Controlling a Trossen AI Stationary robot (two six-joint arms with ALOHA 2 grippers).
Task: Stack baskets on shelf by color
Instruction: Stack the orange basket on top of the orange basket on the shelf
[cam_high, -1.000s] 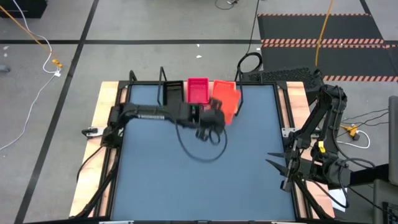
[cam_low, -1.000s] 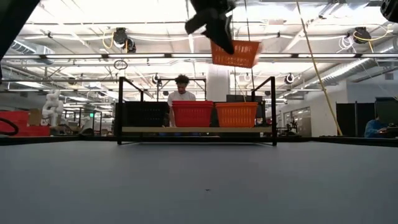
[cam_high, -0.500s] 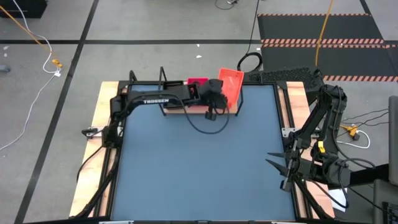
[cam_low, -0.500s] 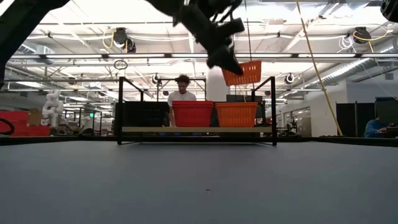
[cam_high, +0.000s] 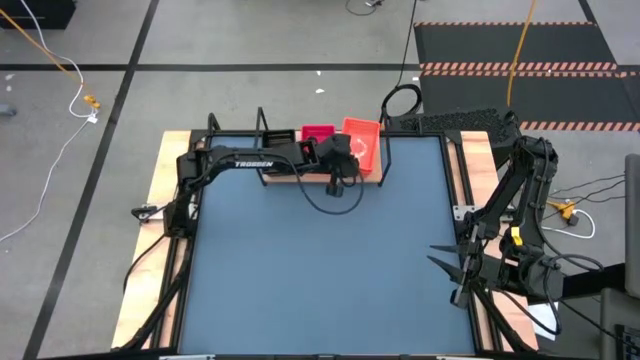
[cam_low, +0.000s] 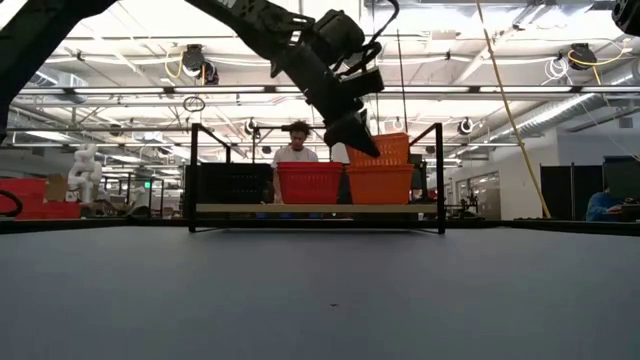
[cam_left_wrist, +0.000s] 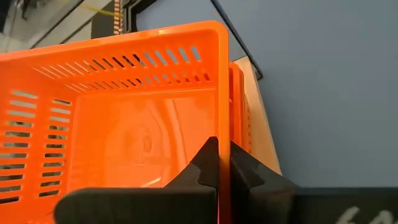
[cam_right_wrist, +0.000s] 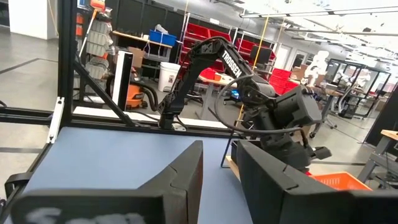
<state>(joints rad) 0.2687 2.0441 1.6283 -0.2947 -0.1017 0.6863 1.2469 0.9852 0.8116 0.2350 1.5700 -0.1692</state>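
Far edge of the table: the shelf carries black, red and orange stacks. The left gripper pinches an orange basket by its rim, tilted over the right-hand stack. The right gripper waits near-right, fingers parted, empty.

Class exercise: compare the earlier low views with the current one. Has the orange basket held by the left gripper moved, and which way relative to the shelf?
Yes. The held orange basket has come down from well above the shelf posts and now sits on the orange stack, with the left gripper clamped on its rim.
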